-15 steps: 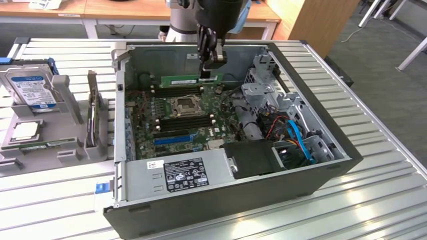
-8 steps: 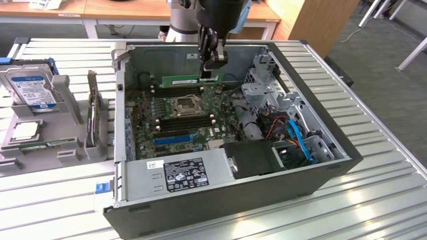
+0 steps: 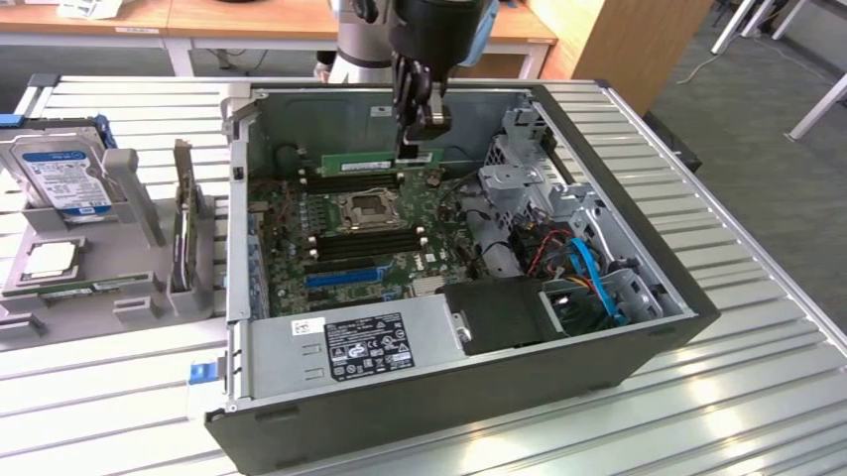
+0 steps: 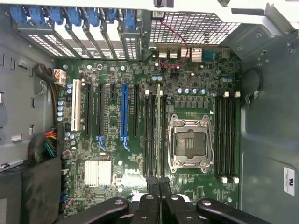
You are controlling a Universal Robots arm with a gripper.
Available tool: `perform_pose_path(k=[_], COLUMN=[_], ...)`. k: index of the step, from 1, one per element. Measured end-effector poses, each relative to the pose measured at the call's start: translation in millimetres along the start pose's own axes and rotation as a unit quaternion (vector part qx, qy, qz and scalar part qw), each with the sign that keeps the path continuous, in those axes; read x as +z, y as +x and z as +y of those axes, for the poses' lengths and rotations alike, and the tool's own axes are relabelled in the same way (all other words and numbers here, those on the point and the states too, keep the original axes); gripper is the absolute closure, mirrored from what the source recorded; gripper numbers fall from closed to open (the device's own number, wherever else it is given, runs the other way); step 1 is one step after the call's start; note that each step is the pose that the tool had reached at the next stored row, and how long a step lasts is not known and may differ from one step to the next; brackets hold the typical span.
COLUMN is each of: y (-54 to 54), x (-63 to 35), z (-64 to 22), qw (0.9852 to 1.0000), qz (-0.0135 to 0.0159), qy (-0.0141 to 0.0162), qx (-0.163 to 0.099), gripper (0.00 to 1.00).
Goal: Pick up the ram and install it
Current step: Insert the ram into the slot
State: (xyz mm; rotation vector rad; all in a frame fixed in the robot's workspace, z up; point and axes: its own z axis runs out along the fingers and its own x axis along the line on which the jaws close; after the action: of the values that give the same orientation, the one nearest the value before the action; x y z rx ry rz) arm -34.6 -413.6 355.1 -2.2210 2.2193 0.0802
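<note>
as the ram (image 3: 360, 159) hangs in the exterior view: we see the green stick in the upper middle of the frame, level, long edge down, in the air above the motherboard (image 3: 347, 233) inside the open case (image 3: 636, 327). we judge it is carried this way so its contact edge can meet a slot squarely.
gripper, exterior view: the gripper (image 3: 421, 149) is narrow, pinched on the ram near the end toward the exterior view's right, so most of the stick is free.
arm, exterior view: it enters at the top middle of the frame, wrist about vertical, fingers pointing straight down into the case.
hard drive, exterior view: a hard drive (image 3: 60, 174) stands in a rack at the exterior view's left, well apart from the case. we judge it has no part in this.
ram, wrist view: we see the ram (image 4: 159, 130) edge-on as a thin line, parallel to the memory slots (image 4: 149, 135) that lie between the cpu socket (image 4: 189, 140) and the blue expansion slot (image 4: 124, 112). we judge this lining-up is the reason for the pose.
gripper, wrist view: the fingertips (image 4: 150, 184) clamp the ram's near end, one on each side.
height, wrist view: looking straight down, we cannot tell how far the ram is above the slots.
</note>
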Motion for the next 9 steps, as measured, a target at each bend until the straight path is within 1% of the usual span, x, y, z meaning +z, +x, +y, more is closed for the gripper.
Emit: perform_pose_path(k=[9], y=[0.3], x=[6.9], z=[-0.3], qw=[1.0000], qz=[0.0000], qy=[0.0000], qx=[0.000], gripper=[0.88])
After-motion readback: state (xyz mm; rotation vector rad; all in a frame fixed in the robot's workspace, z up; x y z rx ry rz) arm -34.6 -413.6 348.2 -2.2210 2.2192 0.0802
